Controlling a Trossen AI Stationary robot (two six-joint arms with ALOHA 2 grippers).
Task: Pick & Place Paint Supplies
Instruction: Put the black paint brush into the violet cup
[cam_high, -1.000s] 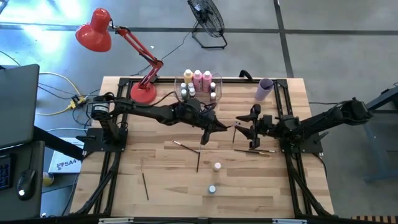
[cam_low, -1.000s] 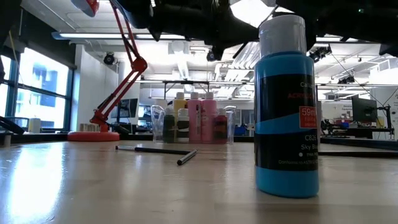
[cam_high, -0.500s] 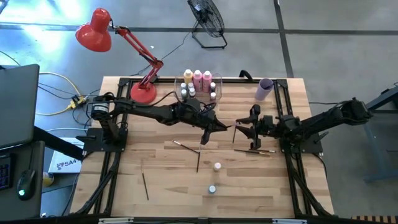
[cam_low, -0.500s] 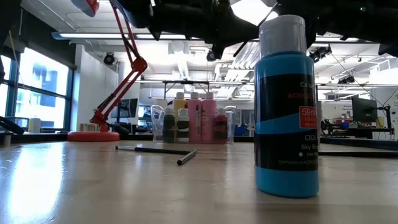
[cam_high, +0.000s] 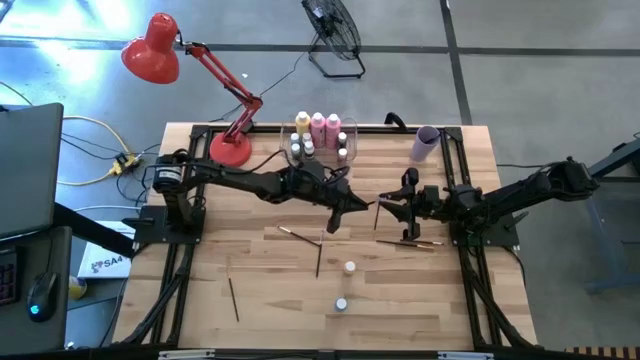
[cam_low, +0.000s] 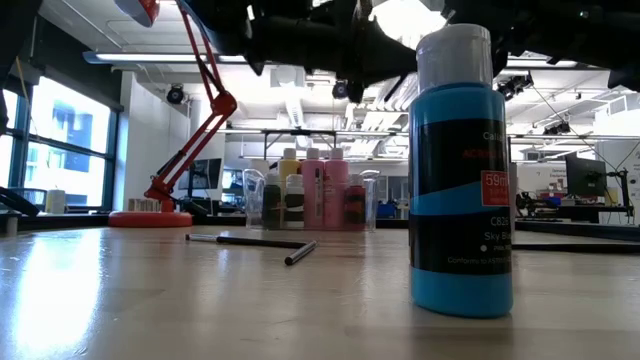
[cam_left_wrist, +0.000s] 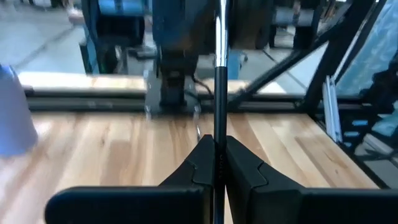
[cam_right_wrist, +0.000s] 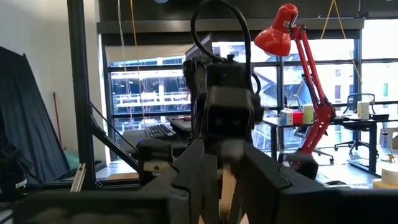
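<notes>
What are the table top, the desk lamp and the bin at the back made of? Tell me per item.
Table top: pale wooden planks, matt; grain and plank seams show.
Desk lamp: glossy red, probably painted metal; the shade and base shine, though the look leaves it open.
Bin: clear plastic, it seems; the bottles inside show through its walls.

red lamp (cam_high: 152, 48), floor fan (cam_high: 334, 30), lilac cup (cam_high: 426, 143)
</notes>
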